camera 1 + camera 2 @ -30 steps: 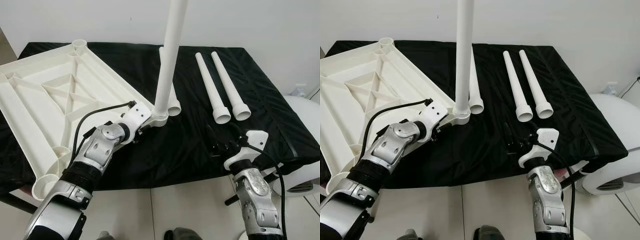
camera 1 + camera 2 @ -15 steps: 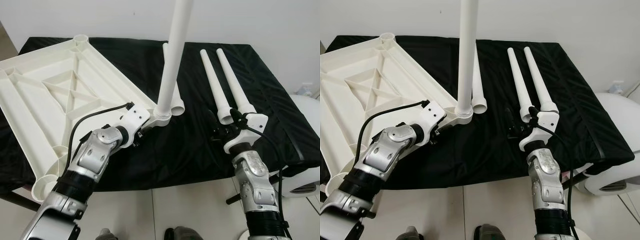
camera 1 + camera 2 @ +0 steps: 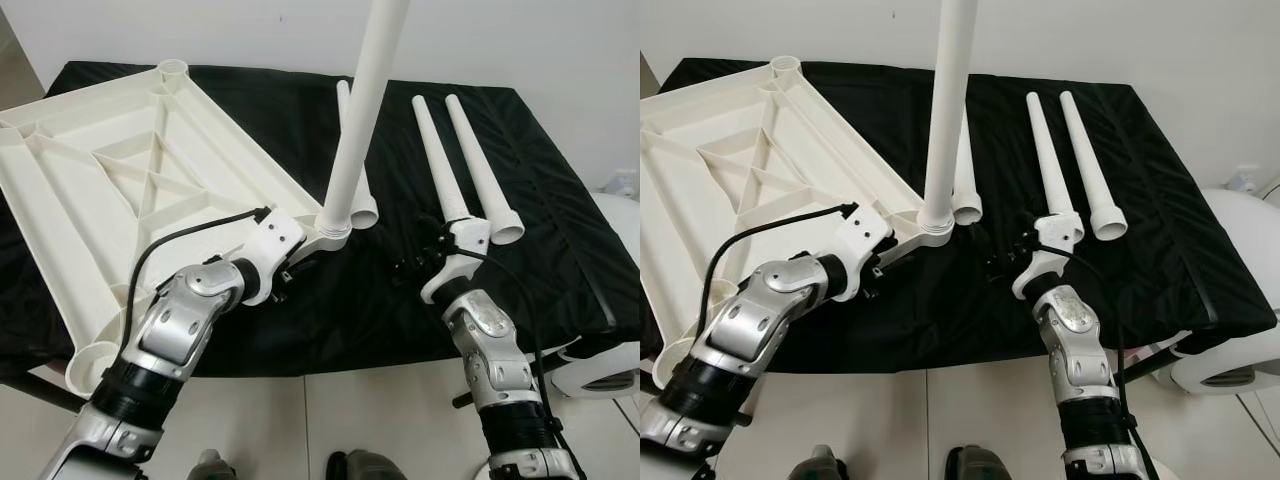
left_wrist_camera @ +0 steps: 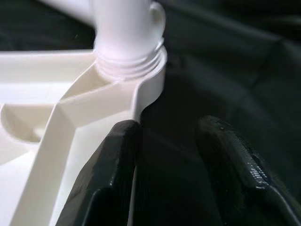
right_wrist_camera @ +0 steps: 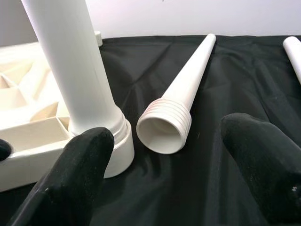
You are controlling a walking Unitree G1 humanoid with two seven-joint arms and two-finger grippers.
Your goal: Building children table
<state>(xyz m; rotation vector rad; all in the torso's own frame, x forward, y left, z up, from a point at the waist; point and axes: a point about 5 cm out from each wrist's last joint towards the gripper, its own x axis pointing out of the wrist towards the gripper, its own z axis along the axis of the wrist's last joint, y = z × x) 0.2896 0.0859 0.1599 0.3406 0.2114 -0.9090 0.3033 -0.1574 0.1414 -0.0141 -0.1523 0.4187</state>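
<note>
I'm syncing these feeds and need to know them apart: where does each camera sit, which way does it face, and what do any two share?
Left and right eye views: on the head, looking forward and down at the black cloth, tabletop and three loose legs; both silver arms show.
Left wrist view: along the left gripper, its open fingers at the tabletop's corner socket under the standing leg.
Right wrist view: along the open right gripper, facing a lying leg's threaded mouth.
Shared: both wrist views show the standing leg.

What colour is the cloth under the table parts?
Black cloth, clearest in the left eye view.
</note>
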